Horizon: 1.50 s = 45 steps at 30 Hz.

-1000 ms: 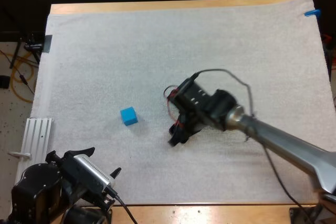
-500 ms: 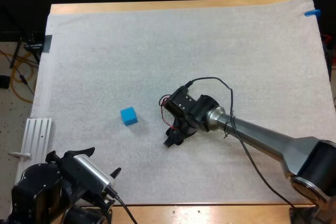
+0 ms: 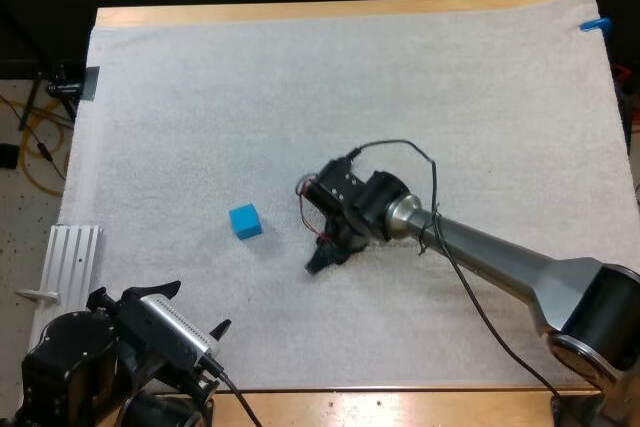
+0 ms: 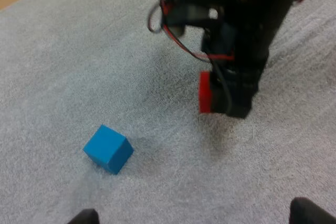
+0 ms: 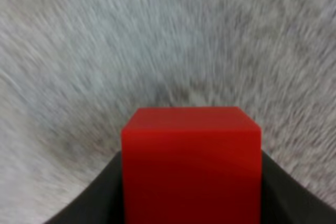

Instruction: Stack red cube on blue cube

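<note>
Fingers of right arm (image 4: 239,100) clamp red cube (image 5: 191,163) level, near blue cube (image 3: 245,220); left fingers (image 4: 311,212) spread

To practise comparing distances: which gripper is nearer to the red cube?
Right. The right gripper is shut on the red cube; the left gripper is open at the mat's near edge, well apart from it.

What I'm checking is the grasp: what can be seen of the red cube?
The red cube is plain, smooth and solid red, with crisp edges. The right gripper clamps it, its black fingers pressing on two opposite sides. The cube looks just clear of the white mat, apart from the blue cube.
</note>
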Motion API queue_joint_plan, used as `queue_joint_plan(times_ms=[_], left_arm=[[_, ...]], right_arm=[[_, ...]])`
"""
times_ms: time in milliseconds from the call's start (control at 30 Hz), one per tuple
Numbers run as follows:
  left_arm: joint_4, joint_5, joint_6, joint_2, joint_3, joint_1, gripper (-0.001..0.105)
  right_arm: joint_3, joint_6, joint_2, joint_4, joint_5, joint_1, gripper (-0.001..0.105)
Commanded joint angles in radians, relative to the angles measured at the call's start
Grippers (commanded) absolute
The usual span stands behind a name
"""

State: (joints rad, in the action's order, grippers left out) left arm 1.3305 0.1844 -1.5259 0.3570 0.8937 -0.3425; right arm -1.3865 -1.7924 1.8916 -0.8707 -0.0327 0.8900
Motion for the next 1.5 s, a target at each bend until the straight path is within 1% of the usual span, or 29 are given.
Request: queue_joint_plan(times_ms=[0, 167, 233, 333, 567, 733, 833, 1000, 1100, 1133, 1467], left_arm=[[0.003, -0.001, 0.005, 0.001, 0.007, -0.003, 0.067], [0.012, -0.001, 0.005, 0.001, 0.007, -0.003, 0.067], [0.037, -0.001, 0.005, 0.001, 0.007, -0.003, 0.067], [0.079, -0.001, 0.005, 0.001, 0.007, -0.003, 0.067], [0.103, -0.001, -0.012, 0.001, 0.007, -0.003, 0.067], [0.102, -0.001, -0.021, 0.001, 0.007, -0.003, 0.067], [0.102, -0.001, -0.021, 0.001, 0.007, -0.003, 0.067], [0.102, -0.001, -0.021, 0.001, 0.007, -0.003, 0.067], [0.102, -0.001, -0.021, 0.001, 0.007, -0.003, 0.067], [0.102, -0.001, -0.021, 0.001, 0.007, -0.003, 0.067], [0.102, -0.001, -0.021, 0.001, 0.007, -0.003, 0.067]], right_arm=[[-0.052, -0.005, -0.041, -0.026, -0.009, -0.003, 0.007], [-0.197, -0.006, -0.074, -0.084, -0.009, -0.003, 0.007], [-0.269, -0.006, -0.074, -0.111, -0.018, -0.001, 0.007], [-0.328, -0.008, -0.071, -0.106, -0.031, 0.011, 0.007], [-0.390, -0.025, -0.043, -0.061, -0.031, 0.059, 0.007], [-0.464, -0.031, 0.046, -0.061, -0.031, 0.081, 0.007], [-0.506, -0.038, 0.096, -0.070, -0.055, 0.081, 0.007], [-0.568, -0.038, 0.177, -0.076, -0.057, 0.081, 0.007], [-0.603, -0.038, 0.223, -0.076, -0.077, 0.081, 0.007], [-0.611, -0.031, 0.235, -0.076, -0.090, 0.081, 0.007], [-0.617, -0.025, 0.313, -0.064, -0.100, 0.081, 0.007]])
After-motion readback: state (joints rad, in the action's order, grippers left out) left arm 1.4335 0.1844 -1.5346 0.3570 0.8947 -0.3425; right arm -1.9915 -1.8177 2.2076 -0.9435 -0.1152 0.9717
